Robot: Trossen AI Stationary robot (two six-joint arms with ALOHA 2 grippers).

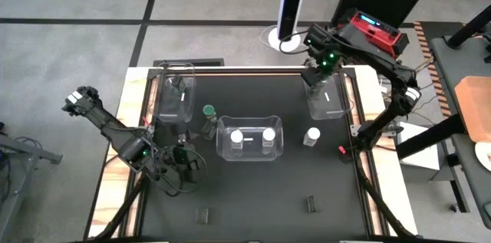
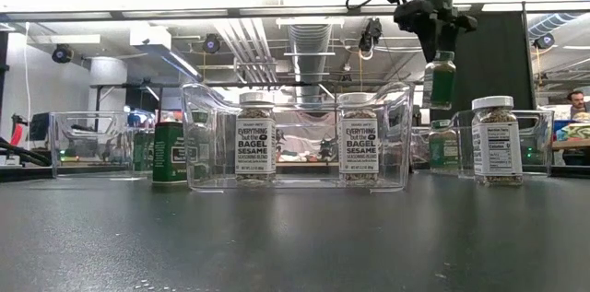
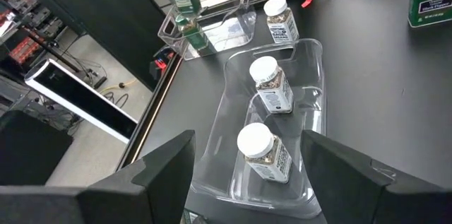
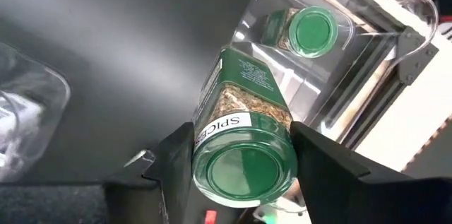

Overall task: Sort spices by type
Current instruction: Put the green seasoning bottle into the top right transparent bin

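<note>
My right gripper point(image 1: 322, 63) is shut on a green-lidded spice jar point(image 2: 441, 80) and hangs over the clear far-right bin point(image 1: 337, 110). Another green-lidded jar point(image 4: 311, 32) stands in that bin. The clear middle bin point(image 1: 222, 147) holds two white-lidded jars point(image 3: 270, 83) point(image 3: 261, 152). One more white-lidded jar point(image 1: 311, 136) stands on the table to the right of it. A green-lidded jar point(image 1: 209, 111) and a dark green tin point(image 2: 169, 152) stand to the left of the middle bin. My left gripper point(image 1: 184, 162) waits open at the near left, touching nothing. My right gripper pinches the jar between its two fingers just below the green lid point(image 4: 244, 171), on its upper sides point(image 4: 212, 128). The fingers point(image 2: 433, 29) come from above, pointing down. The jar hangs upright below them, lifted clear, its bottom about level with the bin's rim.
A clear bin point(image 1: 176, 97) at the far left holds dark items. The table's wooden side edges point(image 1: 138, 120) flank the black mat. Two small dark tins stand on the mat along the near side point(image 1: 253, 205).
</note>
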